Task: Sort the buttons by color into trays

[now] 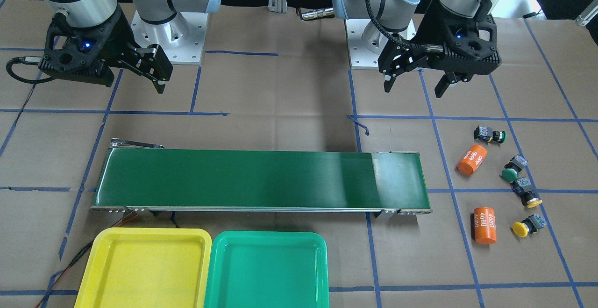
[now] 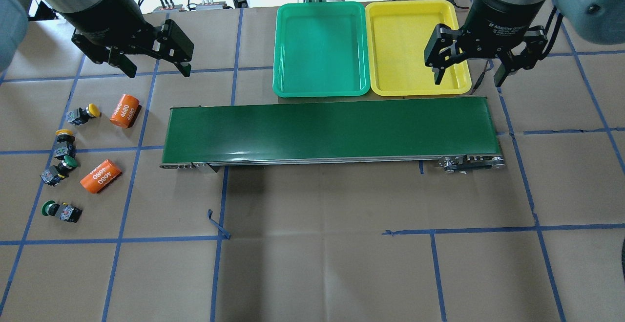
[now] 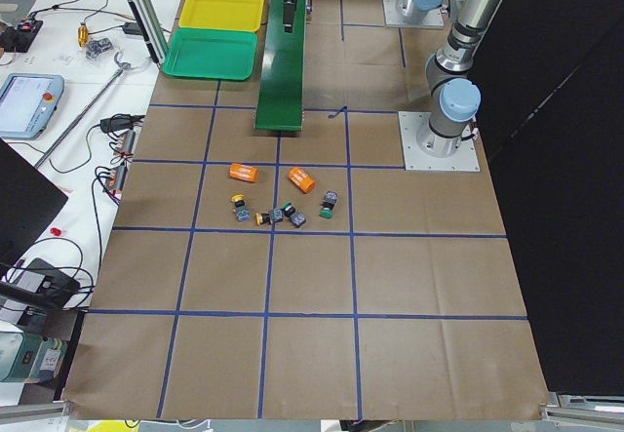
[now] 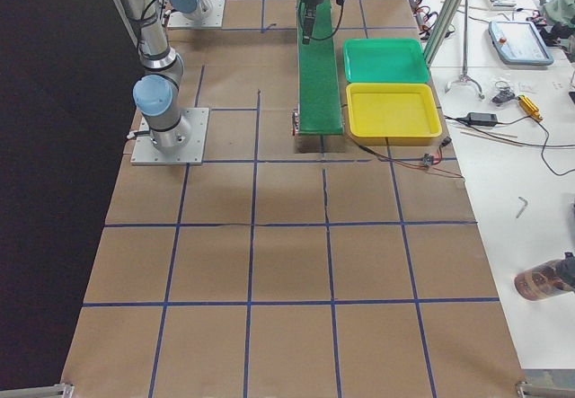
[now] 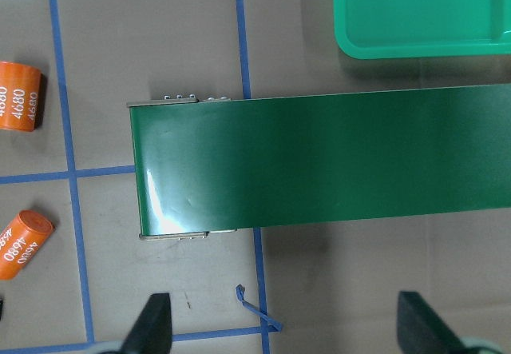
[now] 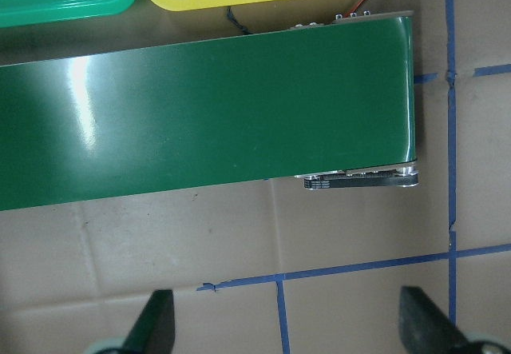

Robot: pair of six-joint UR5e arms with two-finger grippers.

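Four buttons lie in a loose group on the paper at my left: two yellow-capped ones point(image 2: 84, 114) point(image 2: 64, 139) and two green-capped ones point(image 2: 61, 168) point(image 2: 58, 210). In the front view they are on the right point(image 1: 527, 226) point(image 1: 490, 134). The green tray point(image 2: 320, 48) and the yellow tray point(image 2: 415, 43) sit side by side beyond the belt, both empty. My left gripper point(image 2: 158, 70) is open and empty, raised above the table to the right of the buttons. My right gripper point(image 2: 468, 81) is open and empty, raised over the right part of the belt.
A long dark-green conveyor belt point(image 2: 327, 129) lies across the middle, in front of the trays. Two orange cylinders marked 4680 point(image 2: 123, 111) point(image 2: 100, 176) lie among the buttons. Blue tape lines grid the brown paper. Wires run by the yellow tray's corner point(image 1: 70, 263).
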